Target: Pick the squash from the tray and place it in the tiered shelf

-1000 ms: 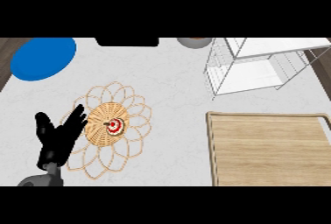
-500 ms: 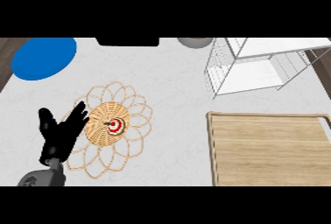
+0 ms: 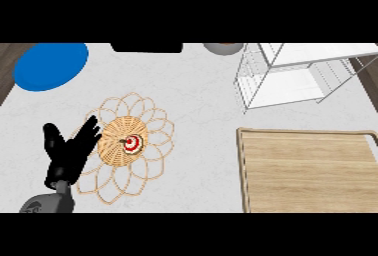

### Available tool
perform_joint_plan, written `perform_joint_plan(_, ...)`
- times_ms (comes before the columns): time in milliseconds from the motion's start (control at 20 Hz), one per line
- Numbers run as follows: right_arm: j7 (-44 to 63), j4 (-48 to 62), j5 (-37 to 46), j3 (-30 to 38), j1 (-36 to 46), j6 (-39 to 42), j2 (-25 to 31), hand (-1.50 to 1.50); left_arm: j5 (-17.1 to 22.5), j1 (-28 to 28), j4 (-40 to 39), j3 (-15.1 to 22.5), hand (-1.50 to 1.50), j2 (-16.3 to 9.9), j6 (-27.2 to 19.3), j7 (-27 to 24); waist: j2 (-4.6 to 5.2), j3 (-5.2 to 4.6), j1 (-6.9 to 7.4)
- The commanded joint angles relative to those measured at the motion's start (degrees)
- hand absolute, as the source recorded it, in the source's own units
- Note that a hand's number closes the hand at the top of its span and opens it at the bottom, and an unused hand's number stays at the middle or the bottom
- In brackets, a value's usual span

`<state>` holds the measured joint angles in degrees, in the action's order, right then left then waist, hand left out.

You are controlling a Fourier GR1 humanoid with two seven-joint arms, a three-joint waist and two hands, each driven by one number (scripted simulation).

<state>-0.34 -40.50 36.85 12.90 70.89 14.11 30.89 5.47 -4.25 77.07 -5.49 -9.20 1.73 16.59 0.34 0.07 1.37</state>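
Grey tabletop (image 3: 192, 107) carries a tray (image 3: 306, 170), a shelf (image 3: 295, 75) and a wicker mat (image 3: 125, 145); the squash lies on the mat. Left robot hand (image 3: 68, 152), fingers spread, rests beside the mat, so the pick seems unstarted and reaching for the squash comes next.

You had a single view, taken as from the robot's head and aimed steeply down at the pale counter (image 3: 199, 100), with the robot's own side at the lower edge and the far side of the counter at the top. It sat high enough to take in the wooden tray (image 3: 310, 170) at the lower right, the white tiered shelf (image 3: 295, 75) at the upper right and a blue plate (image 3: 50, 65) at the upper left, while only the left hand (image 3: 68, 155) and a little of its forearm came in from the lower left. There was no second camera, so no part of the scene was shared between views.
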Motion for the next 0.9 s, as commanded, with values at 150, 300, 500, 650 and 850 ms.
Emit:
perform_joint_plan(150, -5.02, 6.11, 0.74, -0.20, 2.19, -1.74, -0.28, 1.50, -0.03, 2.85, -3.41, -0.44, 0.00, 0.67, 1.46, -4.89, -0.01, -0.10, -0.22)
perform_joint_plan(300, -3.64, 7.42, 1.70, -0.73, 5.41, -1.09, 0.46, 1.50, 0.70, -1.20, 0.50, -0.47, 0.00, -0.43, 0.31, 3.90, -0.10, -0.08, -0.29)
perform_joint_plan(500, -3.15, 11.09, -0.36, 2.71, 5.71, -1.97, 1.34, 1.50, 0.89, -0.56, -0.33, -1.23, 0.00, -0.36, 0.89, 0.10, -0.01, -0.09, -0.13)
perform_joint_plan(650, -1.74, 13.76, -3.82, 7.49, 6.35, -5.33, 1.46, -1.50, -0.73, 0.54, -1.54, -0.16, 0.00, 1.01, -0.49, -0.96, 0.27, -0.08, 0.30)
perform_joint_plan(850, 0.97, 14.18, -7.49, 10.79, 7.29, -5.98, 0.49, -1.50, -0.39, 2.68, 4.89, 0.66, 0.00, -0.12, 0.20, 2.78, -0.11, -0.04, 0.35)
